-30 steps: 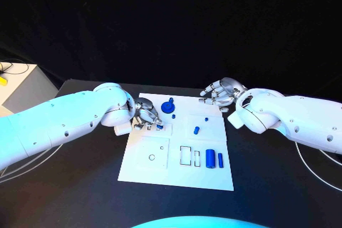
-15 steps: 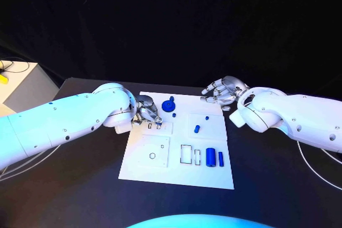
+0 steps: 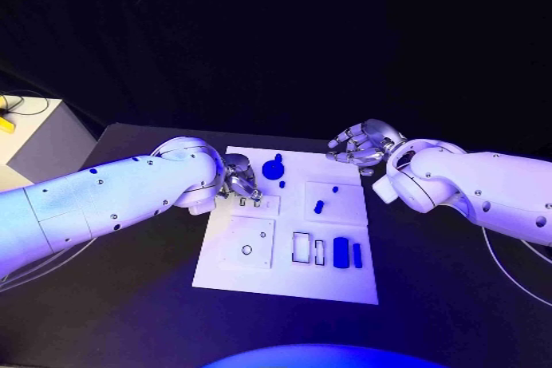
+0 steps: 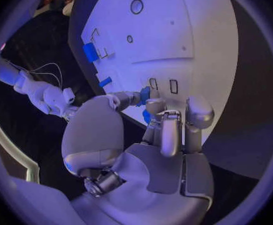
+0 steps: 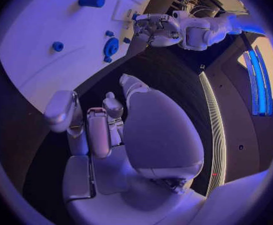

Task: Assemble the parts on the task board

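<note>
Left robot hand (image 3: 239, 184) pinching a small blue part (image 4: 145, 92) over the task board (image 3: 288, 268), right robot hand (image 3: 360, 147) empty, fingers loosely curled

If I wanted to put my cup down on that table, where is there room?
Bare black table lies in front of the white plate, toward the robot, and at its near left and near right corners. The far end is crowded: the left hand works beside the round blue piece, and the right hand hovers off the far right corner.

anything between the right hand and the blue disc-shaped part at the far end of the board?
Nothing visible. The right hand hovers off the task board's far right corner; bare white board lies between it and the blue disc part. The left hand sits on the disc's other side.
</note>
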